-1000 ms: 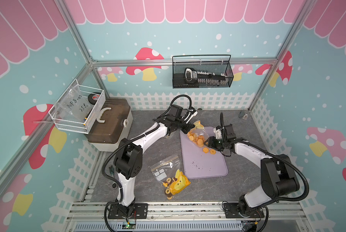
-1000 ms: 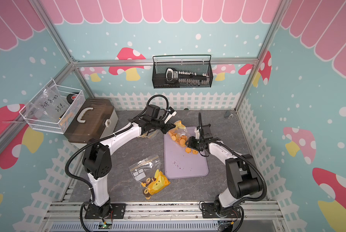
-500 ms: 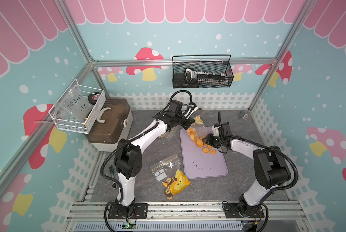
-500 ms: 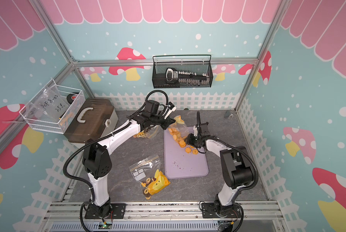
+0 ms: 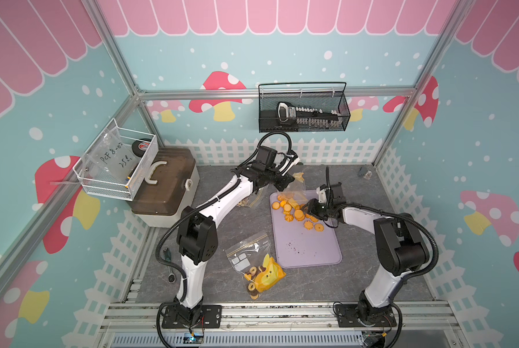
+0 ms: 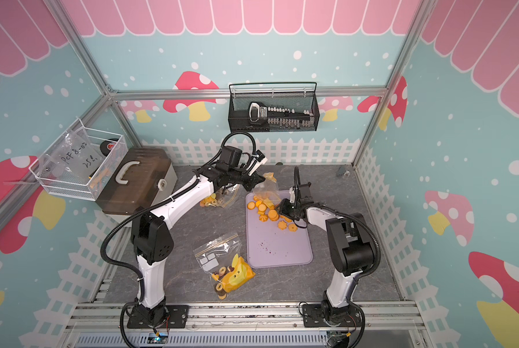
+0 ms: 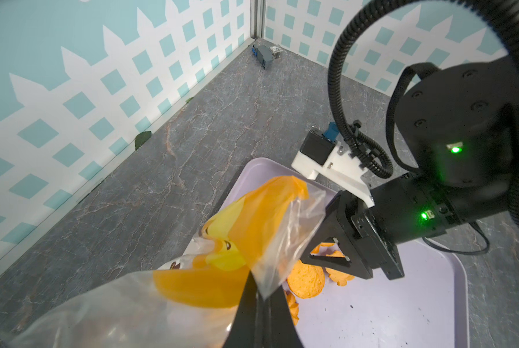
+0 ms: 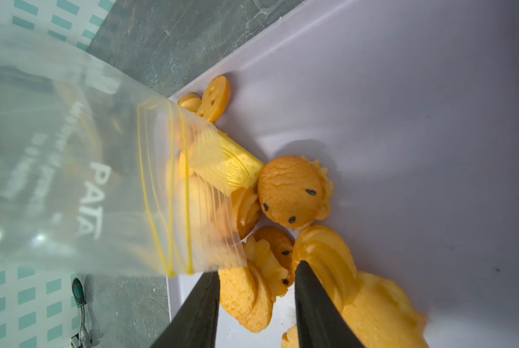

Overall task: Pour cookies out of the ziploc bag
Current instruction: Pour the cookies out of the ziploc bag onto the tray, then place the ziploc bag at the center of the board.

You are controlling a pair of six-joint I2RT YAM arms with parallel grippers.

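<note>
Item 1, left claw [image 7: 259, 290]: black jaws shut tight on a bottom corner of the clear plastic ziploc bag [image 7: 261, 223], which has an orange-and-yellow printed insert. In both top views the ziploc bag [image 5: 293, 188] [image 6: 265, 189] hangs mouth-down over the far end of the tray

Item 2, right claw [image 8: 256, 271]: black tapered jaws stand apart and clamp nothing, low over the tray. One finger is just beside the bag's mouth edge, and cookies lie between the fingers

Item 3, small orange cookies [image 8: 291, 192], round and flower-edged, some with dark dots: heaped on the tray at the bag's mouth, with a few lying apart toward the tray's middle. A pale yellow embossed rectangular biscuit [image 8: 231, 168] sits half out of the mouth, and more cookies show through the plastic

Item 4, lavender rectangular plastic tray [image 5: 309, 250]: flat on the grey marble-pattern desk [image 5: 231, 229], with dark crumbs on its near half

Item 5, second clear zip bag [image 5: 255, 265], holding ring-shaped biscuits and a yellow packet: flat on the desk beside the tray's near end, on the left arm's side

Item 6, third clear bag [image 6: 219, 200] of mixed biscuits: on the desk, partly under the left arm

Item 7, brown-lidded box [image 5: 164, 186] with a cream handle: far left of the desk
</note>
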